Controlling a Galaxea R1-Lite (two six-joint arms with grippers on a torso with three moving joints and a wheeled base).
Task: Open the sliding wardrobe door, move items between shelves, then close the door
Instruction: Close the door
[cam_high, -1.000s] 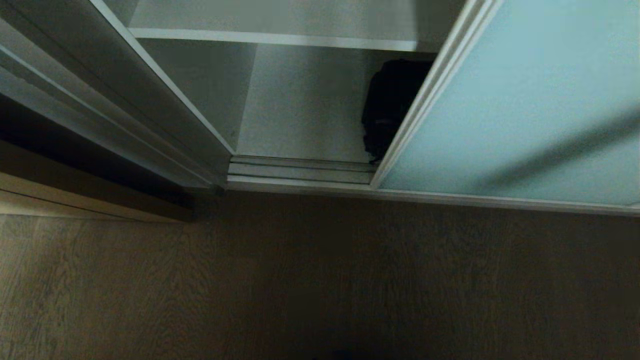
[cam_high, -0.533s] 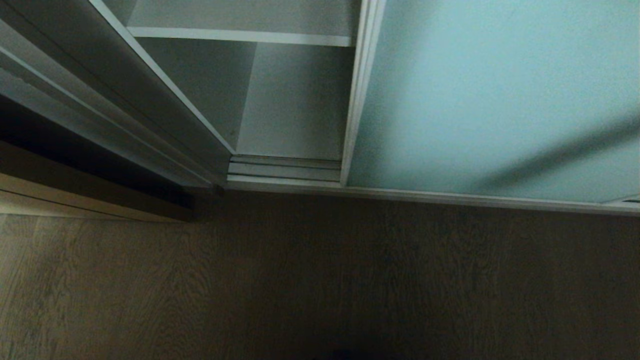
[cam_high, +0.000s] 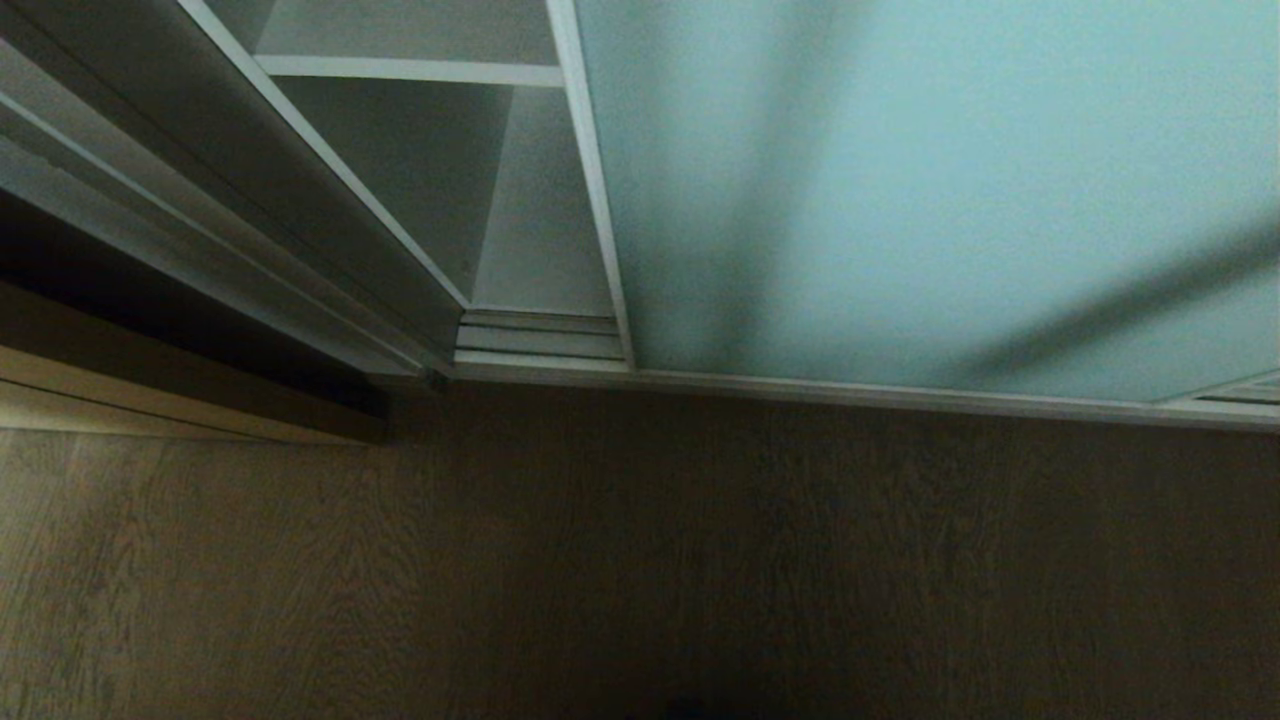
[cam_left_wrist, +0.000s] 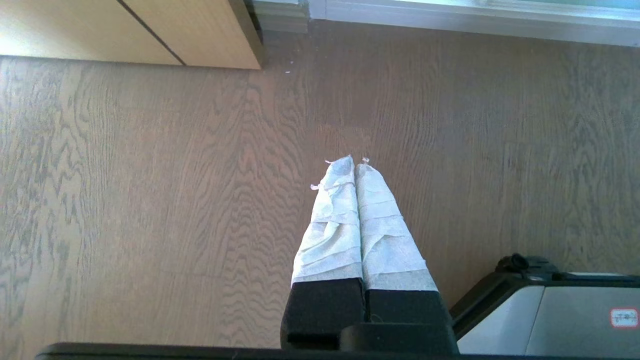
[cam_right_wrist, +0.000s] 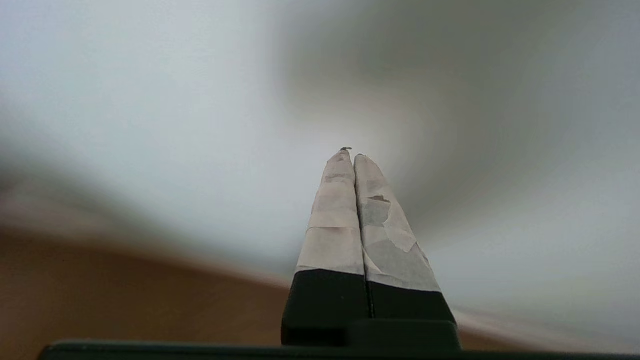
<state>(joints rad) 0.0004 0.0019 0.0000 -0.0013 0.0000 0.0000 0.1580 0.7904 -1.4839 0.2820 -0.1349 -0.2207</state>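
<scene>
The sliding wardrobe door (cam_high: 900, 180), frosted pale blue-green glass in a thin silver frame, covers most of the wardrobe front. Only a narrow gap stays open at its left edge. Through the gap I see a white shelf (cam_high: 410, 70) and the bare bottom board (cam_high: 540, 260). The items are hidden behind the door. My right gripper (cam_right_wrist: 350, 152) is shut and empty, with its tips close to a blurred pale surface. My left gripper (cam_left_wrist: 354, 160) is shut and empty, parked above the wood floor. Neither arm shows in the head view.
The door track (cam_high: 540, 340) runs along the wardrobe's foot. The wardrobe's left side panel (cam_high: 330, 230) slants down to it. Wood floor (cam_high: 600, 560) lies in front. In the left wrist view are a light wood cabinet front (cam_left_wrist: 150, 30) and part of my base (cam_left_wrist: 550, 310).
The sliding door has moved left across the opening. It now hides the black bag, and the gap has shrunk to a narrow strip.
</scene>
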